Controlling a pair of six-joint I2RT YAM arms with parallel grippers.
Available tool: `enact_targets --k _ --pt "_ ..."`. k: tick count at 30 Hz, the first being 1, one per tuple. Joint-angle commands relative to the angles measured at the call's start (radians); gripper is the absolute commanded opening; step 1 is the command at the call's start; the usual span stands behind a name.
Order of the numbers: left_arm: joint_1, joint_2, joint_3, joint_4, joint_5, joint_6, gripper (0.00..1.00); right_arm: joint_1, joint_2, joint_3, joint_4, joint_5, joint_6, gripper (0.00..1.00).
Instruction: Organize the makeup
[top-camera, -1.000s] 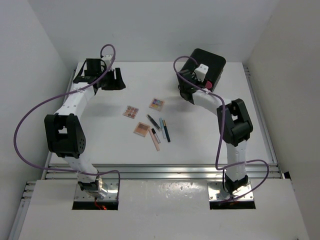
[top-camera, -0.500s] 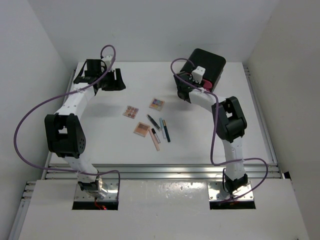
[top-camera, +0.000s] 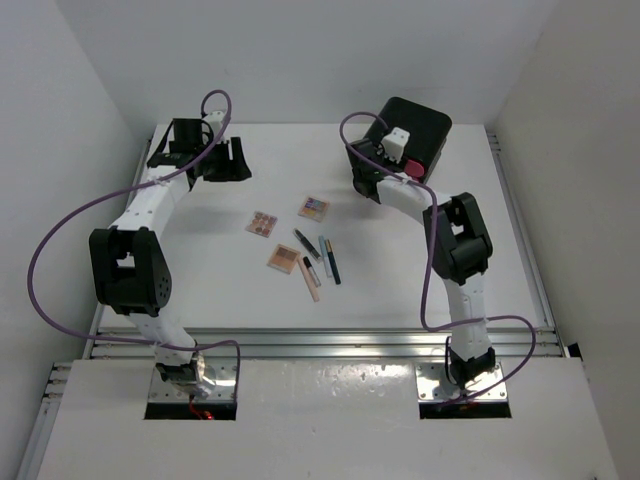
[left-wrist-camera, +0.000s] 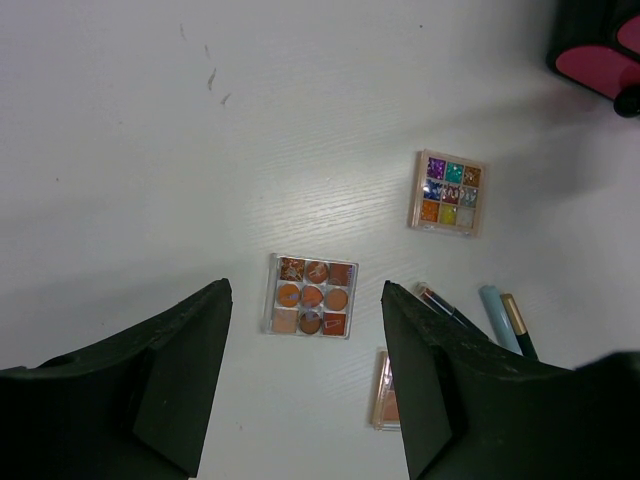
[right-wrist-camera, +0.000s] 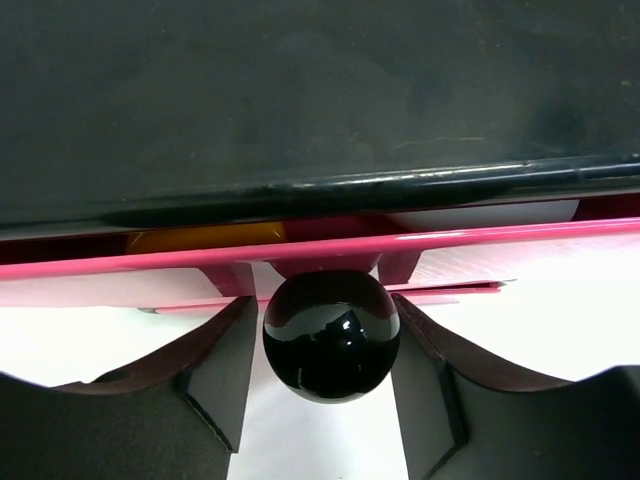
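makeup (top-camera: 307, 244) lies mid-way across the white table (top-camera: 200, 280), well apart from both claws. three square palettes (top-camera: 262, 222) sit beside pencils (top-camera: 331, 262) whose long axes run far to near, near ends leaning right. since a second ago the right arm's elbow has swung left and the makeup has not moved. right claw (right-wrist-camera: 325, 310) is closing around the black knob (right-wrist-camera: 331, 345) of a pink drawer (right-wrist-camera: 500, 240) in the black box (top-camera: 420, 125). left claw (left-wrist-camera: 305, 290) hangs spread apart, empty. white walls (top-camera: 300, 60) enclose the table.

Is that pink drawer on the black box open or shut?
Open a crack: the right wrist view shows a gap between the drawer front and the box above it. The right gripper is closing around its knob.
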Motion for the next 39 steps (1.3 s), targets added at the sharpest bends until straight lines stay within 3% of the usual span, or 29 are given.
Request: enact_targets --k 1,7,14,30,39 --pt "0.014 -0.013 -0.005 0.022 0.016 0.000 0.67 -0.001 0.007 0.039 0.023 0.030 0.003 0.53" --pt "0.014 -0.013 -0.005 0.022 0.016 0.000 0.67 -0.007 0.029 0.041 0.004 0.033 0.030 0.53" --pt "0.014 -0.013 -0.005 0.022 0.016 0.010 0.67 -0.006 0.032 0.052 0.035 0.044 0.009 0.46" --pt "0.014 -0.013 -0.005 0.031 0.016 0.010 0.67 0.010 -0.039 -0.043 0.095 0.047 -0.040 0.00" --pt "0.014 -0.013 -0.005 0.031 0.016 0.010 0.67 0.053 -0.100 -0.162 0.124 0.052 -0.037 0.00"
